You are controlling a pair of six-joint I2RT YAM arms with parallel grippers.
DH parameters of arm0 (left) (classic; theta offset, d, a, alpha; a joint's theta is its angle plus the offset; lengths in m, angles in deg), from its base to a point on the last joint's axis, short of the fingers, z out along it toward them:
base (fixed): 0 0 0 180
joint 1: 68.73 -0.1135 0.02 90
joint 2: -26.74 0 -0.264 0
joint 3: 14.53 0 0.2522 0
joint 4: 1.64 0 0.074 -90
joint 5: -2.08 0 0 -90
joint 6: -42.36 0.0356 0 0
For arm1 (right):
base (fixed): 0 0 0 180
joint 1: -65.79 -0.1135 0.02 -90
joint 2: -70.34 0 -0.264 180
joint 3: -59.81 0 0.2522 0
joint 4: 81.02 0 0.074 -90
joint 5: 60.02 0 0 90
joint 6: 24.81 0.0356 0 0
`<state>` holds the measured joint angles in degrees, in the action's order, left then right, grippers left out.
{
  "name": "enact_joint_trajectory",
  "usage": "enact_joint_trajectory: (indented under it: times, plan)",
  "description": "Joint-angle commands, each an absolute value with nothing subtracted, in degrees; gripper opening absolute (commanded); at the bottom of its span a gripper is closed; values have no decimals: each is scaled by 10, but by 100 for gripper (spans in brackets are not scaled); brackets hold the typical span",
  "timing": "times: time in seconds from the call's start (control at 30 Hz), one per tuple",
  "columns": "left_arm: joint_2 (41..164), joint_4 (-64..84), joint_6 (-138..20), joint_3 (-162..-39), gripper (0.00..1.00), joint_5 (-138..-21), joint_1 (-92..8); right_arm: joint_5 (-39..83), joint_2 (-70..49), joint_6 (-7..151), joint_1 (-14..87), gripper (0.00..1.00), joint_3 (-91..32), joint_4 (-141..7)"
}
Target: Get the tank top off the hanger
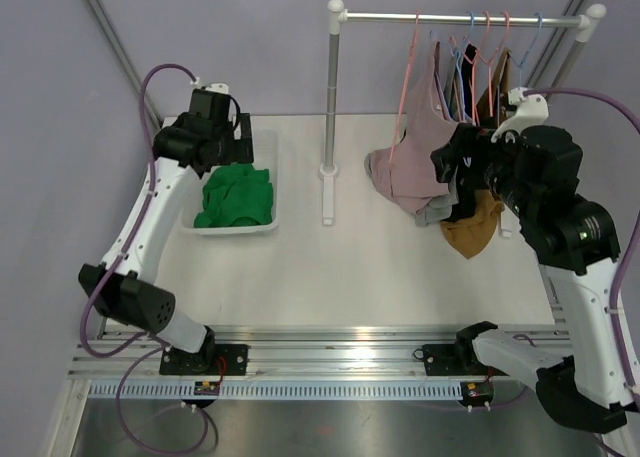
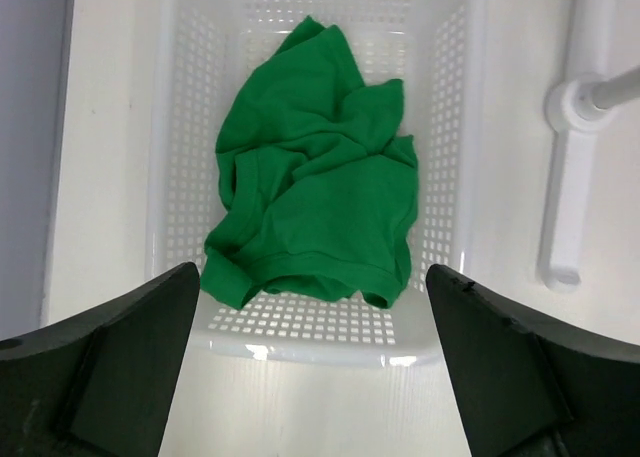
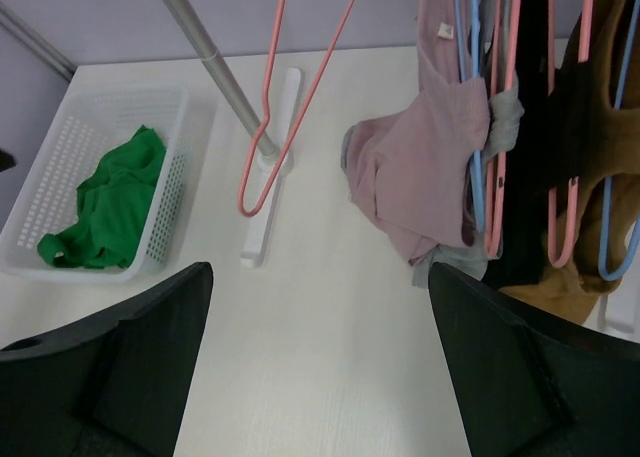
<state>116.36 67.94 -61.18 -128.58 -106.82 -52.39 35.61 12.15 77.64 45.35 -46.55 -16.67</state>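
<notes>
A green tank top (image 1: 236, 197) lies crumpled in a white perforated basket (image 1: 230, 229) at the left of the table. My left gripper (image 1: 232, 142) hovers over the basket's near end, open and holding nothing. In the left wrist view the tank top (image 2: 315, 177) fills the middle of the basket (image 2: 310, 347), ahead of the gripper (image 2: 312, 269). A bare pink hanger (image 3: 262, 167) hangs at the left end of the rail (image 1: 460, 18). My right gripper (image 1: 455, 167) stands open in front of the hanging clothes; nothing lies between its fingers (image 3: 318, 269).
Several garments hang on pink and blue hangers at the right of the rail: a mauve one (image 1: 410, 167), a black one (image 1: 468, 87) and a mustard one (image 1: 478, 227). The rack's white post (image 1: 332, 97) and foot (image 1: 327, 192) stand mid-table, right of the basket.
</notes>
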Motion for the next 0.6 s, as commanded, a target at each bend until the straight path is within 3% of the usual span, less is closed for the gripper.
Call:
enact_joint_trajectory:
  times: [0.0,0.13,0.23,0.3,0.43,0.57]
  plan:
    - [1032,648,-615,-1237,99,-1017,-509,431,59,758,455,96,-545,-140]
    - [926,621,-623,-1141,99,-1011,-455,489,-17,725,464,93,-605,-129]
    - [850,599,-638,-1060,99,-1000,-427,488,-51,702,490,82,-642,-136]
    - [809,578,-644,-1007,99,-986,-410,456,-60,680,518,73,-649,-160]
    - [737,549,-646,-886,99,-968,-405,387,-102,658,551,67,-670,-181]
    - [713,543,-643,-849,99,-976,-405,369,-153,655,567,61,-723,-179]
